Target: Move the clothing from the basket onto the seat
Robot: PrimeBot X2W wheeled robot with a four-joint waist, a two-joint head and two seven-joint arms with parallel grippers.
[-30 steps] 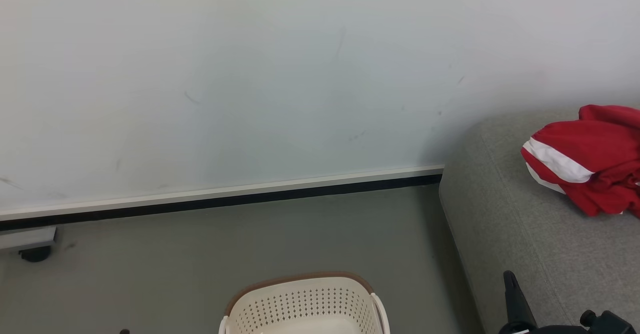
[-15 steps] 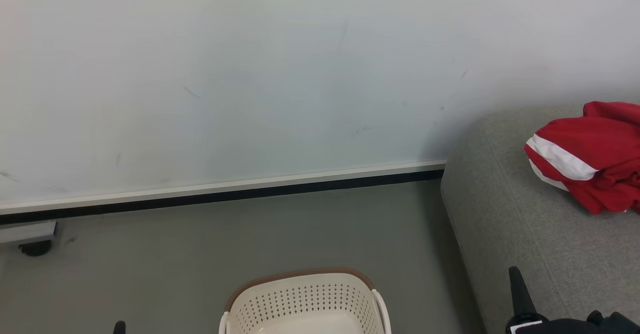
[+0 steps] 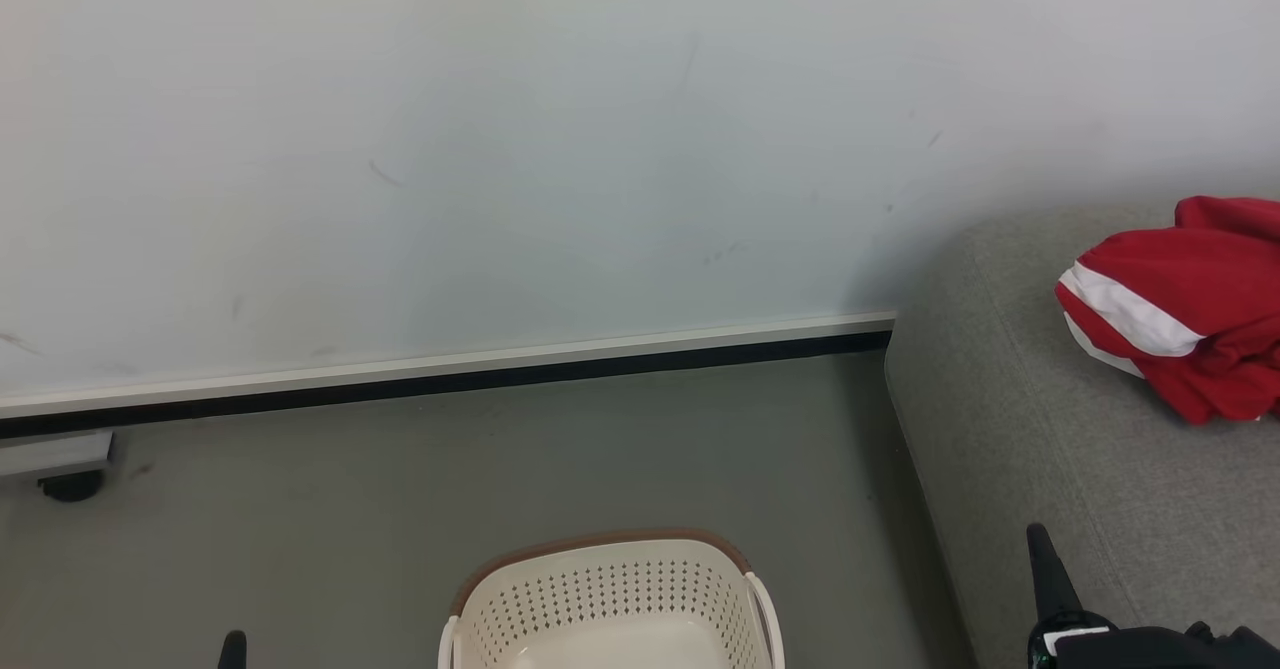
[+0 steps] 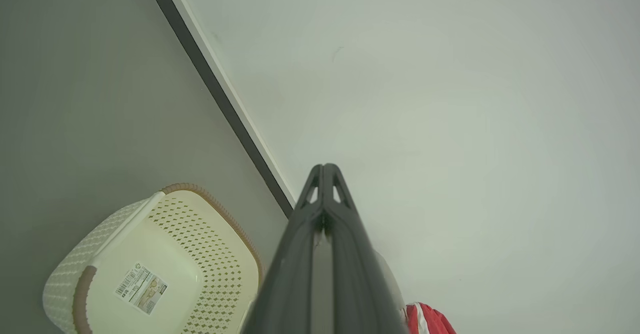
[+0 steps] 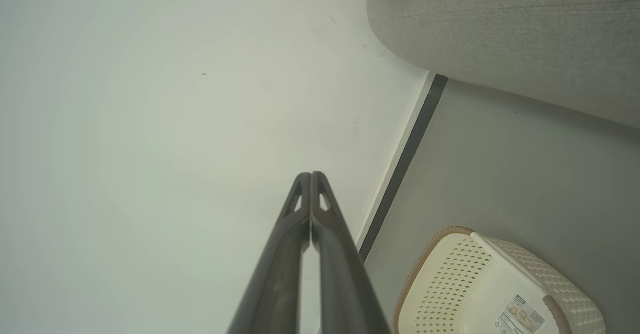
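One basket [image 3: 610,594] stands on the grey floor [image 3: 400,509] near the wall [image 3: 500,149], just left of the one seat [image 3: 1010,449]. One heap of red clothing [image 3: 1190,319] with a white band lies on top of the seat, well apart from the basket. Whether it is one garment or two cannot be told.

There are two grippers, the left gripper [image 4: 324,168] and the right gripper [image 5: 311,175]. Each has its two dark fingers pressed together tip to tip, gripping nothing.

The head view shows the heap resting on the seat at its right edge, one dark caster [image 3: 68,486] at far left, and a fingertip of each gripper at the bottom. The left wrist view looks into the basket, showing its pale floor with one paper label [image 4: 141,288], and a scrap of red at its bottom edge. The right wrist view adds the seat's rounded side, with a red corner at the top.
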